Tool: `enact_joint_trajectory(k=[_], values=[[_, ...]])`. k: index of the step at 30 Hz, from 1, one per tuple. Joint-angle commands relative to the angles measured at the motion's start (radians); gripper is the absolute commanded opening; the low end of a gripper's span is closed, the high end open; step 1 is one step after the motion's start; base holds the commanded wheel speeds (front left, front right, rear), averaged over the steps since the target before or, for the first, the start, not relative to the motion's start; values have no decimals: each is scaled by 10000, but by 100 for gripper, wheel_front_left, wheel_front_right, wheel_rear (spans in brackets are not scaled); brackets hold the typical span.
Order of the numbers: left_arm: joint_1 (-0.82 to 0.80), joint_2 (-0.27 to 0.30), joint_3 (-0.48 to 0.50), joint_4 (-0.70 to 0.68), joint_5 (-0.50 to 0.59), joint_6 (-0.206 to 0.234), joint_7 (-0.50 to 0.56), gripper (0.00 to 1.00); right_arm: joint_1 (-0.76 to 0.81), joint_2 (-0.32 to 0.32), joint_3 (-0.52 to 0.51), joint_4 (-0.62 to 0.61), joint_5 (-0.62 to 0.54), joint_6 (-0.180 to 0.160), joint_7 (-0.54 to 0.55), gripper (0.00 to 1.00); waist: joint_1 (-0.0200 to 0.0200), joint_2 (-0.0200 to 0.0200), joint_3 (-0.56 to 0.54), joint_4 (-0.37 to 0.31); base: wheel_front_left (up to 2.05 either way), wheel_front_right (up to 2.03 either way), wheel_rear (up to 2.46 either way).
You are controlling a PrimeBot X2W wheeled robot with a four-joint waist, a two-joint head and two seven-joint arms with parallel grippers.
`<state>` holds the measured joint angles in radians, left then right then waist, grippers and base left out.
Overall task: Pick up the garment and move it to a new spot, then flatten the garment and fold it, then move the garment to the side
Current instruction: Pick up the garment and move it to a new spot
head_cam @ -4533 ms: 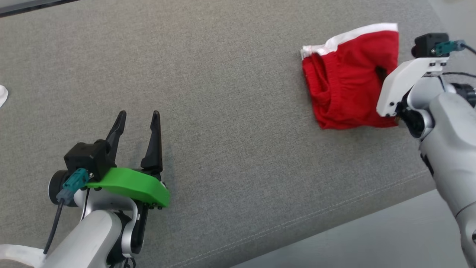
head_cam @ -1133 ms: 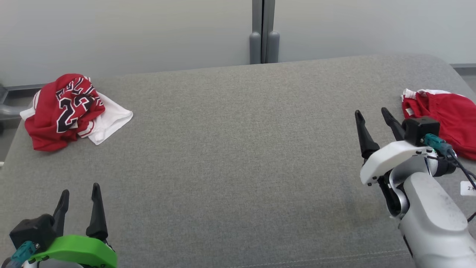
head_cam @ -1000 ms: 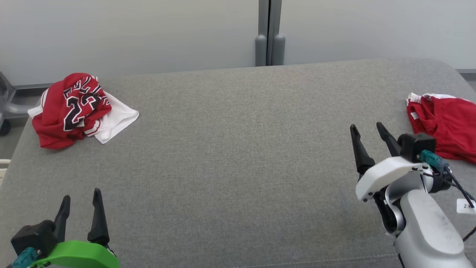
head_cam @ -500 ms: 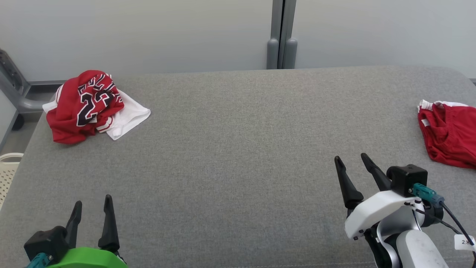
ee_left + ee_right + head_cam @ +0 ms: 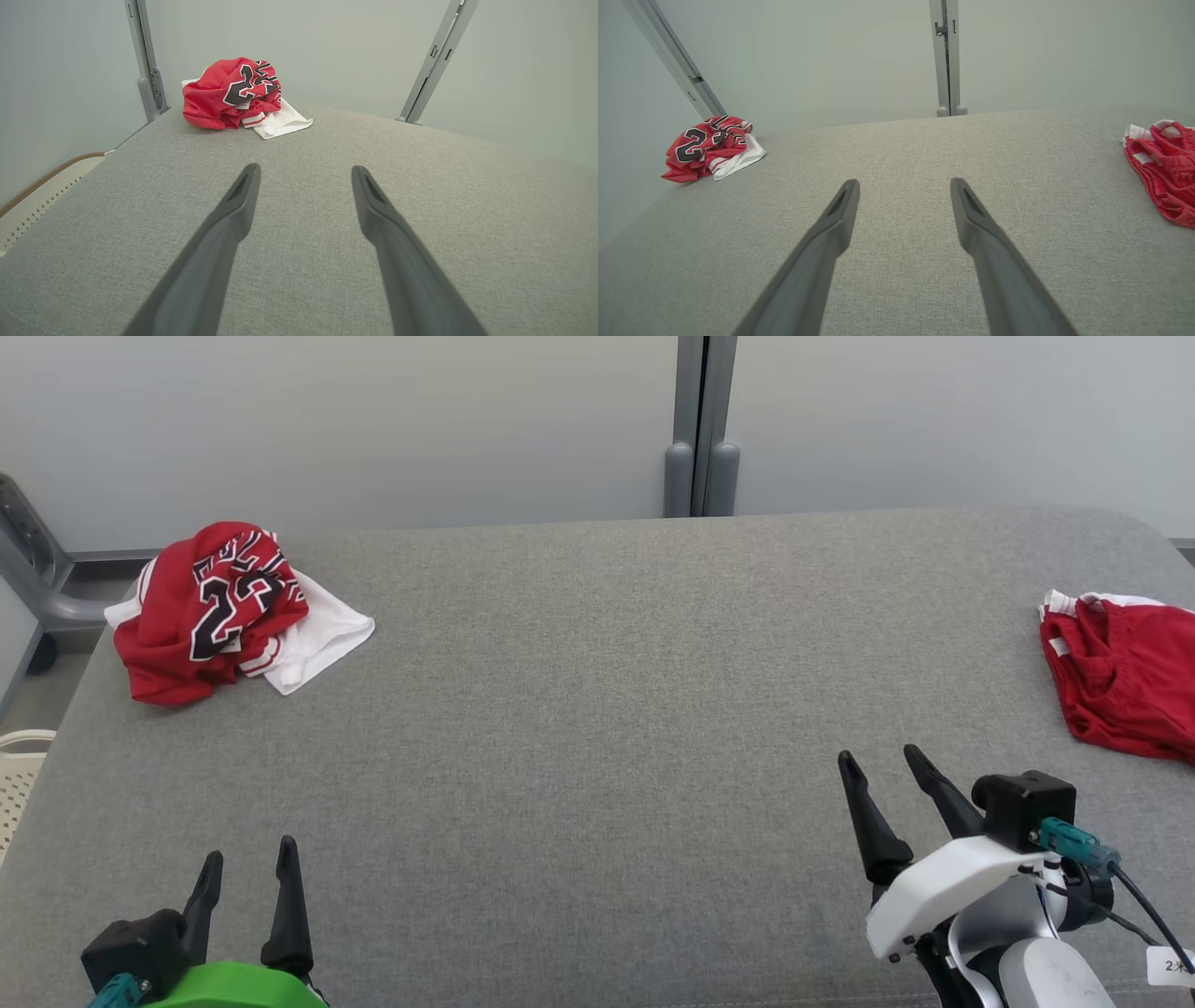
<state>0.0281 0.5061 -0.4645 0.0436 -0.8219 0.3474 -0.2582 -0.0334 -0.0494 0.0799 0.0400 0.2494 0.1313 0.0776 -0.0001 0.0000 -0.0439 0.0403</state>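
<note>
The crumpled red jersey (image 5: 210,611), black-and-white numerals showing, is lying bunched on top of a white cloth (image 5: 327,635) in the upper left of the head view, near the far left corner of the grey fabric surface (image 5: 597,709). A second red garment (image 5: 1120,686) with white trim is resting loosely folded at the right edge of the frame, well apart from it. Judging by that layout, the piece on the right is looking already dealt with and set aside, so the robot is probably sitting between rounds, with the pick-up of the jersey pile not yet begun. The left gripper (image 5: 250,849) is showing at the lower left and the right gripper (image 5: 878,754) at the lower right, each with its fingers parted a moderate way and gripping nothing, poised over bare fabric. The next move is likely calling for the left arm to reach up the frame to the pile, well away from its fingertips, and pinch the red layer without dragging the white cloth along. The surface is looking woven and padded, with a rounded far edge; behind it a pale wall (image 5: 373,420) is rising, split by a grey vertical post (image 5: 700,429), while a grey metal frame (image 5: 37,569) and a white perforated basket (image 5: 19,775) are peeking in at the left edge
</note>
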Motion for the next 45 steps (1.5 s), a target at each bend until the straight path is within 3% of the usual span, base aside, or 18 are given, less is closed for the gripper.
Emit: enact_joint_trajectory(k=[1,10,31,35,45], values=[[-156,11,-11,45,45,-44,-71,100,99,-25,3,-62,-17,-11,-12,100,1,0,-4,3,0,0,0],[-250,26,-92,104,70,-99,11,100,136,-24,-115,-124,-52,-11,-79,100,1,0,-32,210,0,0,0],[-676,59,-143,-36,227,-129,74,100,53,-20,-685,56,-400,-10,-923,100,1,0,13,1683,0,0,0],[-700,202,-87,-289,304,-6,138,100,15,-23,-904,55,-457,-10,-1091,100,1,0,42,2746,0,0,0],[-592,298,7,-555,333,157,162,100,-137,-24,-1113,188,-413,-10,-1339,100,1,0,81,4470,0,0,0]])
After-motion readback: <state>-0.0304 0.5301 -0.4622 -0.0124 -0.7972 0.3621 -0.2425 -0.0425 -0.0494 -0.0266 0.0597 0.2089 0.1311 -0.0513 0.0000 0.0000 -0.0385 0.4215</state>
